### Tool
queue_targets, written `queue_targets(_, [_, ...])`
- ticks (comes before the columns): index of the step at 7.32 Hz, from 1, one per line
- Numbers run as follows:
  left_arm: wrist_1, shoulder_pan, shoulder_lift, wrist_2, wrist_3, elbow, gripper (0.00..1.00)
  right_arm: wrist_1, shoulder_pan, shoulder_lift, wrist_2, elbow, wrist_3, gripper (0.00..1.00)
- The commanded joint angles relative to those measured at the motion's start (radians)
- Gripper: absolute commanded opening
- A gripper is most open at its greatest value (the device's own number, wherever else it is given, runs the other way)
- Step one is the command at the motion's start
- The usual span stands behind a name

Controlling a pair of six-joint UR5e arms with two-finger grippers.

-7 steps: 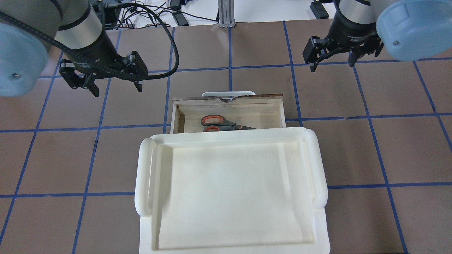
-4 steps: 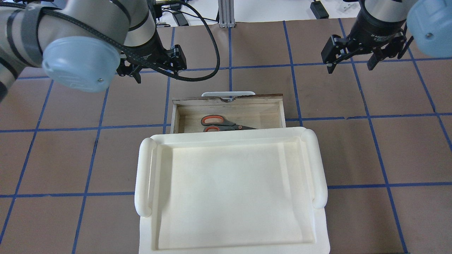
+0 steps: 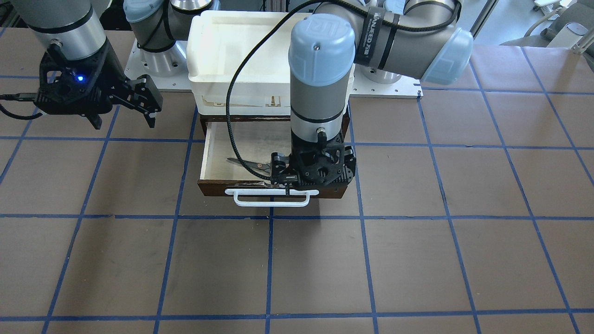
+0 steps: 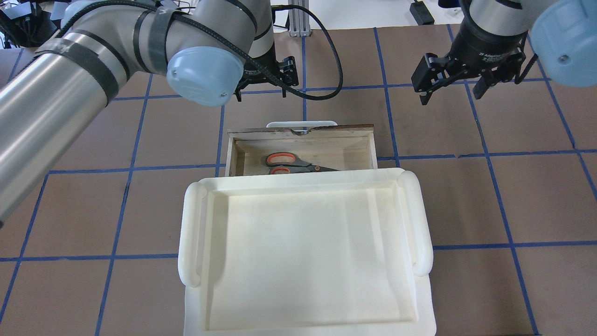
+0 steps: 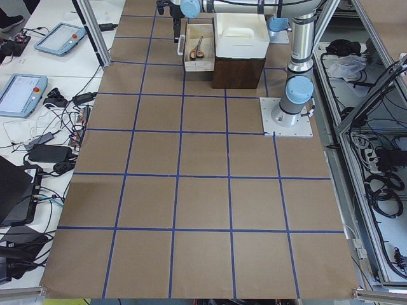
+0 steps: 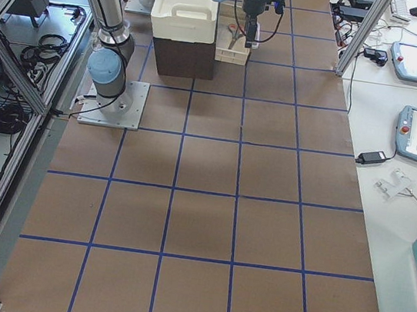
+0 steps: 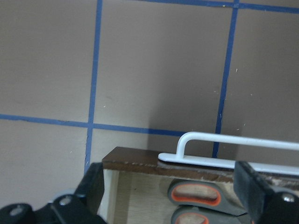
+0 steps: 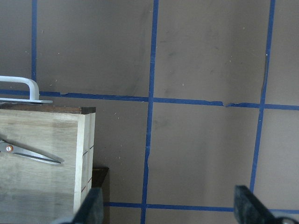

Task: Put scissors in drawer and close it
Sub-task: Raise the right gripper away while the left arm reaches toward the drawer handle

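Note:
The scissors (image 4: 294,163) with grey handles and orange-red loops lie inside the open drawer (image 4: 303,133), partly under the white tray's edge. They also show in the front view (image 3: 250,164) and the left wrist view (image 7: 194,198). The drawer's white bar handle (image 3: 271,198) faces away from the robot. My left gripper (image 3: 315,171) hangs open and empty above the drawer's front edge; the handle (image 7: 233,140) shows between its spread fingers (image 7: 88,191). My right gripper (image 4: 451,91) is open and empty, off to the drawer's right, above the table.
A large white tray (image 4: 191,233) sits on the dark cabinet (image 5: 238,73) that holds the drawer. The left arm's black cable (image 3: 232,134) hangs over the drawer. Brown table with blue grid tape (image 4: 485,154) lies all around.
My left arm has swung from the table's left side to above the drawer's front, gripper still open. My right gripper has shifted slightly to the right. Scissors and drawer have not moved.

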Motion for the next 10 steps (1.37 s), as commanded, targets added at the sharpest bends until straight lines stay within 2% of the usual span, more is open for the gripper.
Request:
queue_targets(1, [0.102, -0.027, -0.124, -0.002, 0.008, 0.024, 1.00, 0.001, 0.010, 0.004, -0.002, 0.001, -0.014, 1.00])
queue_targets(4, [0.113, -0.044, -0.238, -0.009, 0.023, 0.102, 1.00, 0.002, 0.008, 0.004, -0.005, 0.001, -0.018, 1.00])
queue_targets(8, [0.060, -0.048, -0.287, -0.049, 0.046, 0.104, 1.00, 0.001, 0.008, 0.007, -0.008, 0.001, -0.018, 1.00])
queue_targets(10, [-0.008, -0.050, -0.283, -0.080, 0.046, 0.107, 1.00, -0.004, 0.008, 0.007, -0.002, 0.001, -0.002, 1.00])
